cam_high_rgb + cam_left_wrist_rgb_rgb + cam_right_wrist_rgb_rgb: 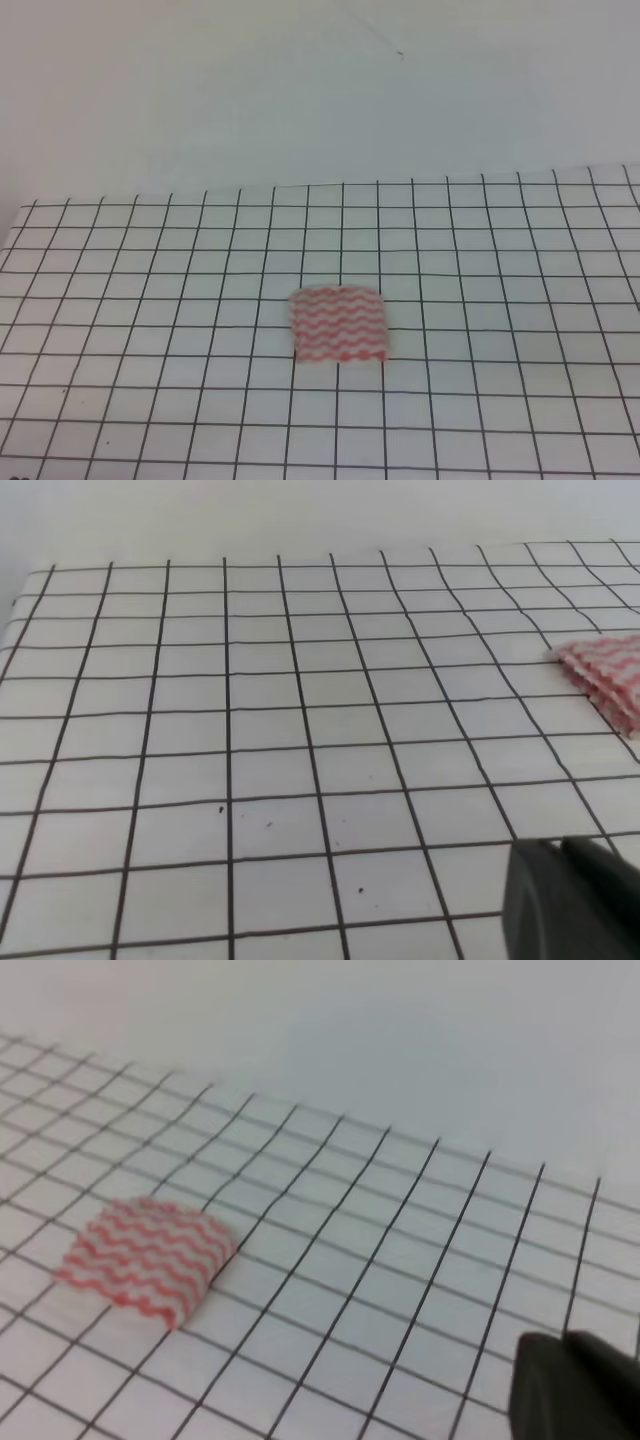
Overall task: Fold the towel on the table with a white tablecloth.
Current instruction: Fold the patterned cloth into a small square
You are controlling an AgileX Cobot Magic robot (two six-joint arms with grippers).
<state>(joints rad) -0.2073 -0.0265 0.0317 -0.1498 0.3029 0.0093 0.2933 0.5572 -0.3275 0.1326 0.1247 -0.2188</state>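
The towel [338, 323], red-pink wavy stripes on white, lies as a small layered rectangle about two grid squares wide in the middle of the table, on the white grid-lined tablecloth [150, 300]. In the left wrist view the towel [610, 675] shows at the right edge, partly cut off. In the right wrist view it [145, 1257] lies at the left, with stacked edges showing. Neither gripper shows in the exterior view. A dark part of my left gripper [570, 900] and of my right gripper [575, 1385] shows in each wrist view's bottom right corner, away from the towel.
A plain white wall [300, 90] rises behind the table's far edge [400, 180]. The table's left edge [15, 225] shows at the far left. Nothing but the towel lies on the tablecloth.
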